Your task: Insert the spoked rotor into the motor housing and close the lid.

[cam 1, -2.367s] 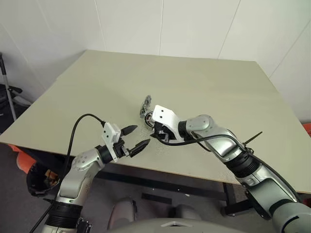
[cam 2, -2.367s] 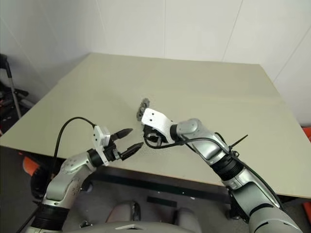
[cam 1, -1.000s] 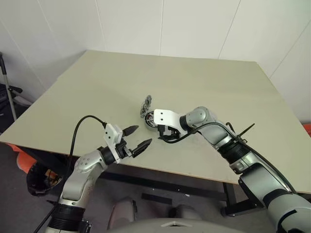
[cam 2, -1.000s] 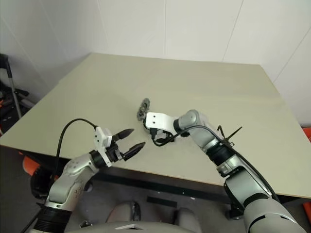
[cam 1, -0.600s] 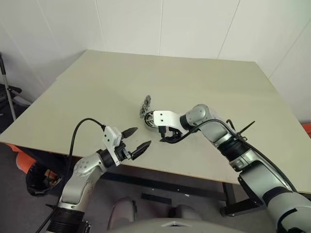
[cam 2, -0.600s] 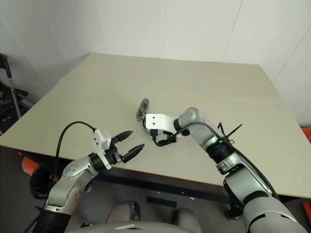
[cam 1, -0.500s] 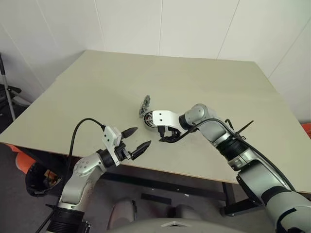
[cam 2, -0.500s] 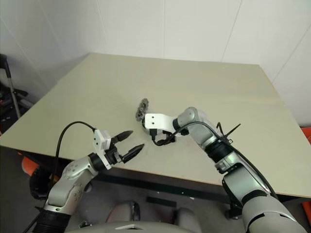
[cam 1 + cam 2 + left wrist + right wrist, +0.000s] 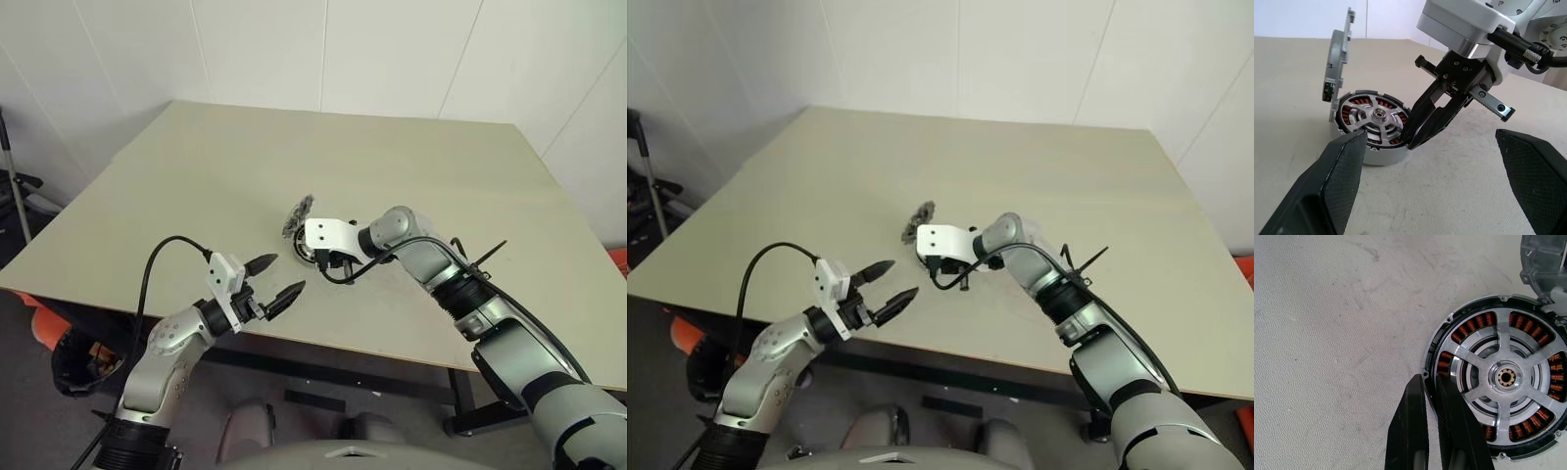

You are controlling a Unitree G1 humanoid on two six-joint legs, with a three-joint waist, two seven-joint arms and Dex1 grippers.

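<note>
Right wrist view shows the spoked rotor (image 9: 1504, 378) already seated inside the motor housing (image 9: 1436, 348), copper windings visible between its spokes. Insertion looks complete; closing remains. The lid (image 9: 1337, 66) stands upright on its hinge at the housing's 9 o'clock in the left wrist view, fully open. The right gripper (image 9: 1418, 133) has its fingers pinched together on the housing's rim. The left gripper (image 9: 279, 279) hangs spread wide and empty, well apart, at the table's near edge. The assembly sits near the middle of a plain beige table (image 9: 411, 166), matt and lightly textured. White panelled walls (image 9: 392, 49) close the room behind.
</note>
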